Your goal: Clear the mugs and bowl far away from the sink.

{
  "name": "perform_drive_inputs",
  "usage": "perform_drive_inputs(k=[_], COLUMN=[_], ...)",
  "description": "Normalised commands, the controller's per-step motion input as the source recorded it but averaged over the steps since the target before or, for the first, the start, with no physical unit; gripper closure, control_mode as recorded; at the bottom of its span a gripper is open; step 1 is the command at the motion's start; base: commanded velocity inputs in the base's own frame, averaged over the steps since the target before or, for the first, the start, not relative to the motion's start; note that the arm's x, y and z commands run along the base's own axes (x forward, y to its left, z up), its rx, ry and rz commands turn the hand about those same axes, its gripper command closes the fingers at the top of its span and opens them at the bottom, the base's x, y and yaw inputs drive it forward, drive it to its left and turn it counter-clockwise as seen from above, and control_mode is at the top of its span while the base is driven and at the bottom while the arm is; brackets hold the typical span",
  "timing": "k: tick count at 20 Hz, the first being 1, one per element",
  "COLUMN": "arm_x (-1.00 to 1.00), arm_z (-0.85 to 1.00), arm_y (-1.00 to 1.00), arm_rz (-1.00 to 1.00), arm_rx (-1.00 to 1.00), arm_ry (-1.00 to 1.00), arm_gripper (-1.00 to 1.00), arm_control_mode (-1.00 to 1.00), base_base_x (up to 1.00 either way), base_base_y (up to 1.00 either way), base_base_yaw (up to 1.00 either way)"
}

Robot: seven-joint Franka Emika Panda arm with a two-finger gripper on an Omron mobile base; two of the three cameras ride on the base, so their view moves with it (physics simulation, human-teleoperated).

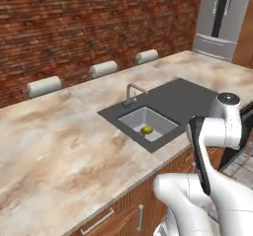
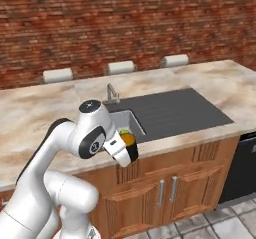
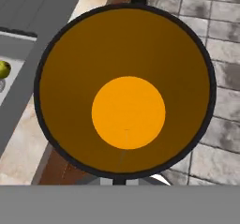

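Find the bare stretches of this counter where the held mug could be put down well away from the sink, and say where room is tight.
Bare marble lies left of the sink, out to the white rolls by the brick wall, and beyond the draining board toward the fridge. Tight: the front strip, where the gripper holds the black mug.

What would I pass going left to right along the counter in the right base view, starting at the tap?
Tap → sink basin, with the small yellow-green round thing at its near edge → ribbed draining board → bare marble counter.
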Motion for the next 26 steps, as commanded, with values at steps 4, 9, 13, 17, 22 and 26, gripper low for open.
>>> perform_drive_inputs(k=[4, 9, 13, 17, 22, 26], arm_x=[0.0, 0.0, 0.0, 0.0, 0.0, 0.0], arm_z=[0.0, 0.0, 0.0, 0.0, 0.0, 0.0], arm_y=[0.0, 0.0, 0.0, 0.0, 0.0, 0.0], arm_rz=[0.0, 0.0, 0.0, 0.0, 0.0, 0.0], arm_rx=[0.0, 0.0, 0.0, 0.0, 0.0, 0.0], arm_ry=[0.0, 0.0, 0.0, 0.0, 0.0, 0.0], arm_gripper=[1.0, 1.0, 1.0, 1.0, 1.0, 1.0], arm_control_mode=[1.0, 1.0, 1.0, 1.0, 1.0, 1.0], base_base_x=[0.18, 0.59, 0.63, 0.66, 0.75, 0.74], base_base_y=[-0.81, -0.77, -0.74, -0.65, -0.66, -0.68], base_base_yaw=[-0.75, -0.63, -0.63, -0.63, -0.58, -0.57])
